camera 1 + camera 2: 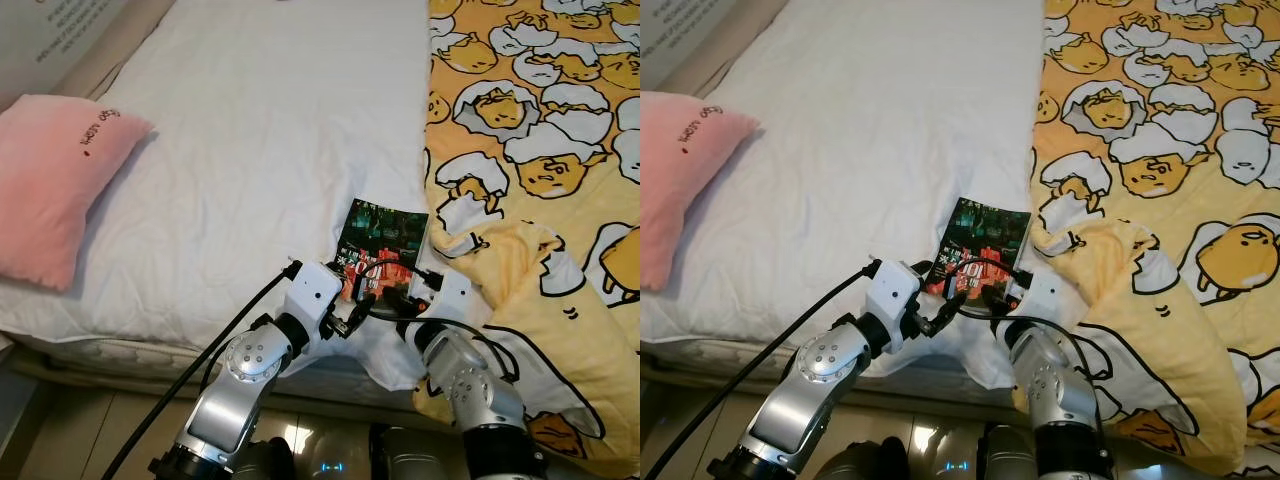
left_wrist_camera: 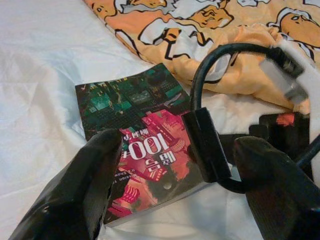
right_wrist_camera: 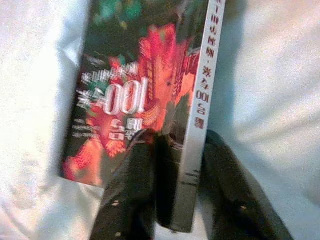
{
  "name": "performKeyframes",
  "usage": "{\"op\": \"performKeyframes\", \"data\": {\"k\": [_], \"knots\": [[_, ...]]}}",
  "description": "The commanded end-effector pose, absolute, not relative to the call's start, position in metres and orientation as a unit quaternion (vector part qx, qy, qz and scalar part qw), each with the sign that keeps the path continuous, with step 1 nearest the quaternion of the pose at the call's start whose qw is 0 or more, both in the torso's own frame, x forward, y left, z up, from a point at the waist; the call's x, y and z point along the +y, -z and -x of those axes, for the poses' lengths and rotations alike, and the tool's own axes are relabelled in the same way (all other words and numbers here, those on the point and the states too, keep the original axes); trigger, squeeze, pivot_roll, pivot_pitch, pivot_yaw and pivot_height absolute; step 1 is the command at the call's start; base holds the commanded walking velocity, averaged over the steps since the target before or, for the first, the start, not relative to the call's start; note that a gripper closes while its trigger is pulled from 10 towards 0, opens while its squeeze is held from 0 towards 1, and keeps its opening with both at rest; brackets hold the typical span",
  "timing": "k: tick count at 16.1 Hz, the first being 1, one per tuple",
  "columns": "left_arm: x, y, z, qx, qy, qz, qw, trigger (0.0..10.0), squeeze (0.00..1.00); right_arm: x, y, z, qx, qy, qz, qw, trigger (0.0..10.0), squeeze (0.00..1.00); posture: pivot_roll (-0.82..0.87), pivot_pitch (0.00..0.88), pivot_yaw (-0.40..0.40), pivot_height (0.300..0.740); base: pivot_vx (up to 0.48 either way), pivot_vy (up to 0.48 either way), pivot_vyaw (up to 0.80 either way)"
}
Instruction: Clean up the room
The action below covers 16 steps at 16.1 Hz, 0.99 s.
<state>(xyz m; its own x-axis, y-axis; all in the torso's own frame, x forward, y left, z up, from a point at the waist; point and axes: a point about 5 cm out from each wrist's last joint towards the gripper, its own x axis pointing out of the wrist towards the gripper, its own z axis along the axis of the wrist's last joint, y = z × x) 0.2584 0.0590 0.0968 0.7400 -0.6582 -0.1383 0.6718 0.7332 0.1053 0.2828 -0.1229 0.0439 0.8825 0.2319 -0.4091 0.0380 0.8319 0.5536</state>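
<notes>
We had the book (image 1: 383, 245) flat on the white sheet (image 1: 250, 150) at the bed's near edge, roughly 6 o'clock in the head view, its right side just beside the yellow egg-print duvet (image 1: 540, 200). Right gripper (image 3: 172, 185) was clamped on the spine corner — one finger on the cover, one outside the spine — probably so it could be lifted off the soft sheet. Left gripper (image 2: 180, 170) had its fingers apart and empty, poised over the near end of the cover at 7 o'clock, likely to steady it. Pink pillow (image 1: 55, 180) sat well apart at 10 o'clock.
</notes>
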Motion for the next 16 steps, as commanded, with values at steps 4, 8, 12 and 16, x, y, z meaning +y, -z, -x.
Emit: {"op": "performKeyframes", "data": {"k": [4,8,12,16], "knots": [[0.068,-0.091,-0.268,0.073,0.308,-0.036,0.948,10.0,0.00,-0.082,-0.070,-0.274,0.169,-0.131,-0.215,0.953,0.0,0.00,-0.13,0.138,0.060,0.740,0.000,0.000,0.00],[0.093,-0.091,-0.293,0.073,0.195,0.036,0.977,10.0,0.00,-0.105,-0.099,-0.287,0.078,-0.100,-0.115,0.985,0.0,0.00,-0.15,0.082,0.058,0.740,0.000,0.000,0.00],[0.116,-0.108,-0.314,0.019,0.111,0.075,0.991,10.0,0.00,-0.151,-0.107,-0.282,0.017,0.005,0.000,1.000,0.0,0.00,-0.16,0.000,0.060,0.740,0.000,0.240,0.00],[0.129,-0.129,-0.310,-0.048,0.086,0.059,0.993,10.0,0.00,-0.172,-0.101,-0.267,0.002,0.017,0.045,0.999,0.0,0.00,-0.16,0.000,0.073,0.740,0.000,0.451,0.00]]}}
